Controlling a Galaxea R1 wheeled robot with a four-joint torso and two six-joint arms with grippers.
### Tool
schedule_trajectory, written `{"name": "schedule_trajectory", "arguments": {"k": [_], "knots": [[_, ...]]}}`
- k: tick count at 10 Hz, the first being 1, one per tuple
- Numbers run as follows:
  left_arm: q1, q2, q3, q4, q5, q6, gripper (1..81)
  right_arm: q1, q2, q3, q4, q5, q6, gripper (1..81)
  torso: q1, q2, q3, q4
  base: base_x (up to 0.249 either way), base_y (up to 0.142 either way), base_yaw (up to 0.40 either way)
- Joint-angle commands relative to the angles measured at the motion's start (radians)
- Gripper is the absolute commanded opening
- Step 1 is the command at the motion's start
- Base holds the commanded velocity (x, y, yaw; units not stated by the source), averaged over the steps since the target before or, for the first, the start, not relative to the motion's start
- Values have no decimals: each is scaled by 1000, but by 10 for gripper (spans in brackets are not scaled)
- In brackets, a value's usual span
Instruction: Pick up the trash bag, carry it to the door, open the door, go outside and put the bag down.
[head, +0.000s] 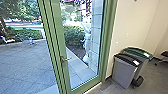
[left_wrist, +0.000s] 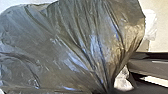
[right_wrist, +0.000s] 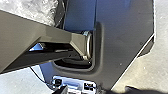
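Trash bag (left_wrist: 72, 45) looms nearest in left wrist view — folds drawn into narrow neck, probably so one grip can bear its weight. Neck's end cut off; whether left gripper clamps it, can't tell.

Right wrist view: crumpled clear plastic (right_wrist: 40, 10), partly hidden by jointed bar (right_wrist: 55, 36). Right gripper's state, can't tell.

Head view: green-framed door (head: 59, 42), seemingly shut; handle (head: 64, 60) blurred. Dark-lidded bin (head: 123, 72) partly covers green-lidded bin (head: 136, 52) — both beside doorway, likely leaving passage free.

Black-lidded bin (head: 125, 72) beside green-lidded bin (head: 137, 51), pale wall (head: 130, 27) behind.
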Motion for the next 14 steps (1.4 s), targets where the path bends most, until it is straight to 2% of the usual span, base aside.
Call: {"name": "schedule_trajectory", "arguments": {"k": [1, 5, 14], "knots": [[-36, -4, 2, 6, 62, 10, 10, 31, 9, 5, -12, -65, -7, 811, 0, 0, 0, 0, 135, 66, 0], [-36, -4, 2, 6, 62, 10, 10, 33, 7, 5, -14, -65, -7, 811, 0, 0, 0, 0, 135, 69, 0], [-33, -4, 2, 7, 56, 12, 10, 31, 8, 4, -12, -65, -7, 811, 0, 0, 0, 0, 132, 0, 0]]}}
